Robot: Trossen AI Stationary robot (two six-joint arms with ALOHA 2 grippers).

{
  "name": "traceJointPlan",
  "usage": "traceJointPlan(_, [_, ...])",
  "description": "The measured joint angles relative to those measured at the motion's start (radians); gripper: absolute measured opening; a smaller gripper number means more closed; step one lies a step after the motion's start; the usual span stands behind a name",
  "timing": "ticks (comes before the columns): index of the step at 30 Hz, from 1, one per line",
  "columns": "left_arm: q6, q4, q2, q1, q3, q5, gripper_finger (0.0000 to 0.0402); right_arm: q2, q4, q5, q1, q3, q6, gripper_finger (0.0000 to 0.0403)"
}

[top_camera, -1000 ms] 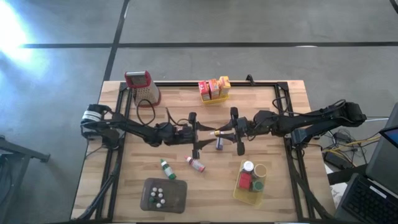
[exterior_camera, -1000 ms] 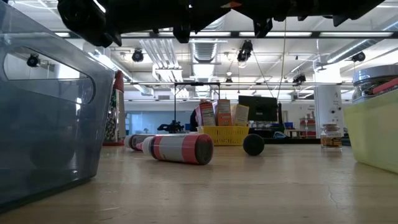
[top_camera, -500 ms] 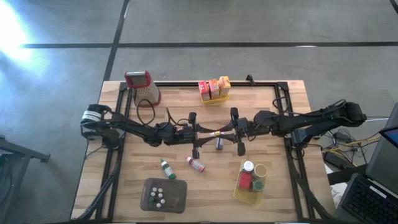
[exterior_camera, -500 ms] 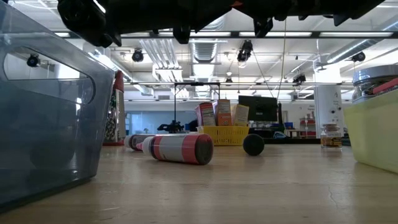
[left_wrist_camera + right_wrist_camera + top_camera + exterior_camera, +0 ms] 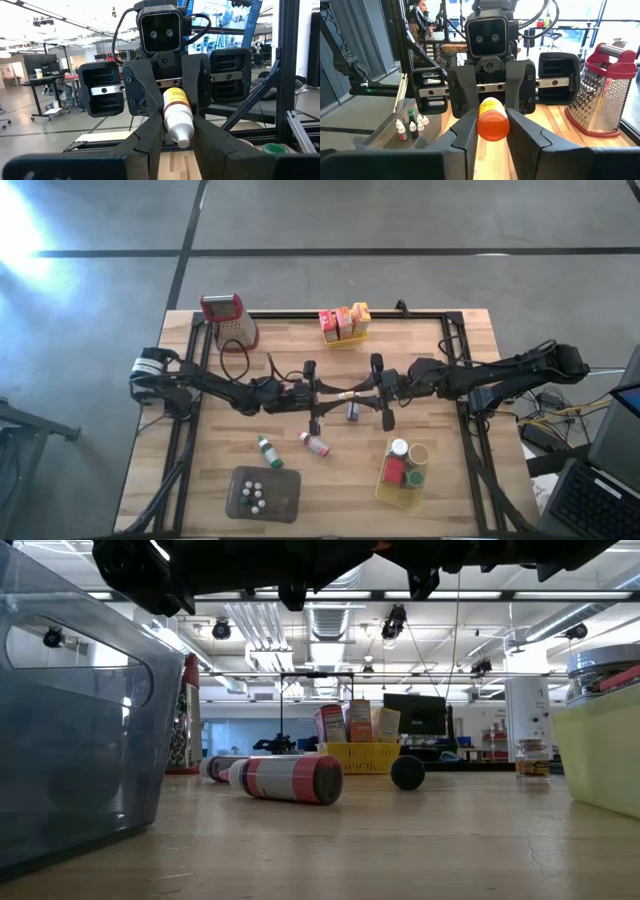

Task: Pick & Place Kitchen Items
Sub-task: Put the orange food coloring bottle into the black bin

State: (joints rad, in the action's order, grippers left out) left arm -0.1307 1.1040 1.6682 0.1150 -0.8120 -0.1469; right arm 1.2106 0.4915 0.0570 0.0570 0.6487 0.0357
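White-capped bottle (image 5: 347,393) (orange body, yellow label) hung in the air over mid-table, lying level between the two arms. The left gripper (image 5: 337,394) pinched its white cap end. The right gripper (image 5: 359,392) pinched the orange base end. A second earlier the left fingers stood wider around the cap; by this moment they had narrowed onto it and stopped. So both grippers were clamped on the same bottle, nose to nose, with neither one loose as far as the wrist views showed.

Meaning for the task: a handover was mid-way. The left had taken its grip, and the right probably needed to let go next (a judgement only).

Other items lay on the table:
- a green-capped bottle (image 5: 265,451)
- a red-banded bottle (image 5: 315,444)
- a small bottle (image 5: 352,412) just under the grippers

The grey tray (image 5: 289,498) held tiny bottles. The yellow basket (image 5: 385,488) held jars. The grater (image 5: 230,320) stood at the far edge, untouched.
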Motion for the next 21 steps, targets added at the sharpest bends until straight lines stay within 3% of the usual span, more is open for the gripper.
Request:
traceJointPlan(5, [0.002, 0.001, 0.0, 0.0, 0.0, 0.009, 0.0102, 0.0, 0.0, 0.0, 0.0, 0.0, -0.008, 0.0064])
traceJointPlan(21, [0.0, 0.004, -0.001, 0.0, 0.0, 0.038, 0.0132, 0.0, -0.004, 0.0, 0.0, 0.001, -0.014, 0.0069])
